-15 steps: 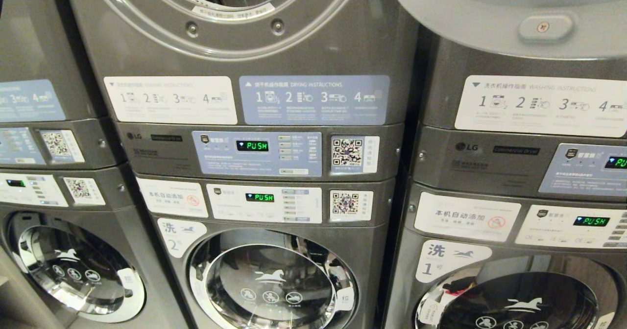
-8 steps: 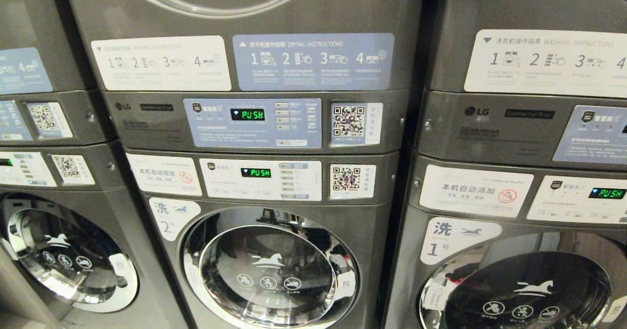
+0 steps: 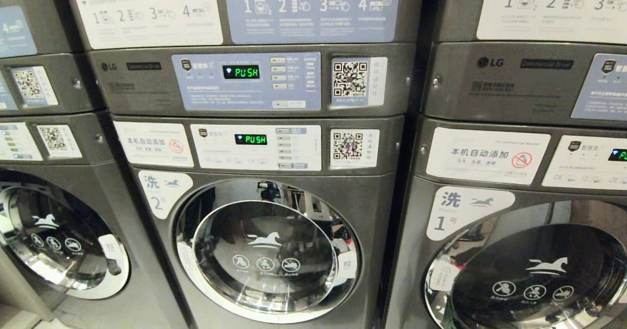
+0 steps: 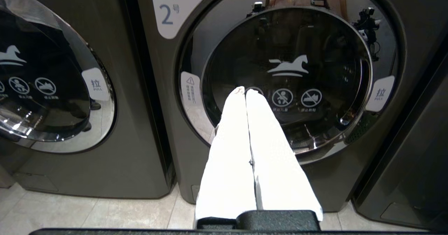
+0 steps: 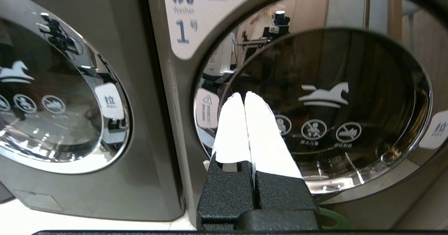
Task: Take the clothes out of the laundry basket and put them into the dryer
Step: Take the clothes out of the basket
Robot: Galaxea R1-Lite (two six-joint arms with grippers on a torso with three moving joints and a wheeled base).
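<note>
Head view has dropped: dryer opening gone from frame, washer 2 door (image 3: 267,253) now central, so the torso is lowering. Left gripper (image 4: 245,91) and right gripper (image 5: 244,95): jaws together, empty. Laundry basket only partly visible, clothes not visible.

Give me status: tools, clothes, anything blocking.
Left tool shut, empty, facing washer 2 door. Right tool shut, empty, facing washer 1 door. Both doors closed. No clothes in view, only part of the basket.

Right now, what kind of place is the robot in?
Probably a coin laundry. Stacked grey machines stand side by side, washer 2 beside washer 1, each with instruction stickers and a payment QR code.
</note>
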